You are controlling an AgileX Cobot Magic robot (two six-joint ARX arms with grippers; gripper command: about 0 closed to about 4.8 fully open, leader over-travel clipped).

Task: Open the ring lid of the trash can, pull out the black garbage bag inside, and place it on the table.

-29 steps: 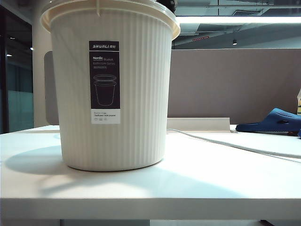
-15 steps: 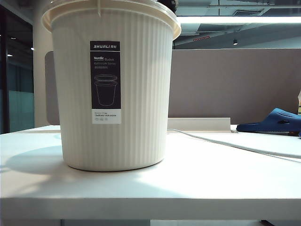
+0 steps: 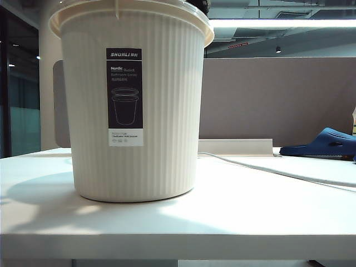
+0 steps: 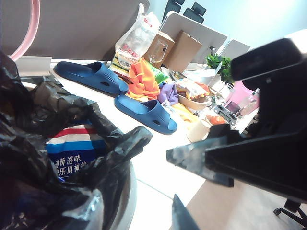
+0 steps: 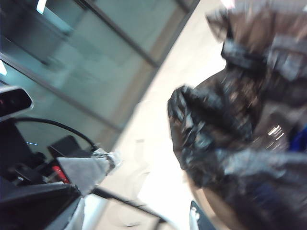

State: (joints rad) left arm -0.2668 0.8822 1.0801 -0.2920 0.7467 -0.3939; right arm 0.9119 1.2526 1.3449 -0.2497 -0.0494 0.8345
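Note:
The cream ribbed trash can [image 3: 133,105] stands on the white table [image 3: 233,217], filling the left half of the exterior view; neither gripper shows there. In the left wrist view the crinkled black garbage bag [image 4: 53,143] bulges out of the can's mouth, and the pink ring lid [image 4: 29,28] stands raised behind it. My left gripper [image 4: 136,220] sits at the can's rim [image 4: 128,201]. One fingertip [image 4: 181,218] shows outside the rim; the other is hidden. My right gripper [image 5: 136,218] hovers beside the black garbage bag [image 5: 230,124], jaws wide apart, nothing between them.
Two dark blue slippers [image 4: 144,110] lie on the table beyond the can, one seen at the exterior view's right edge [image 3: 325,142]. A white cable [image 3: 267,169] runs across the table. Bags, boxes and cloths [image 4: 158,62] are piled behind. The left gripper's dark body [image 4: 268,129] hangs near the can.
The can has stayed in place. The shadows on the table in front of it have thinned and moved.

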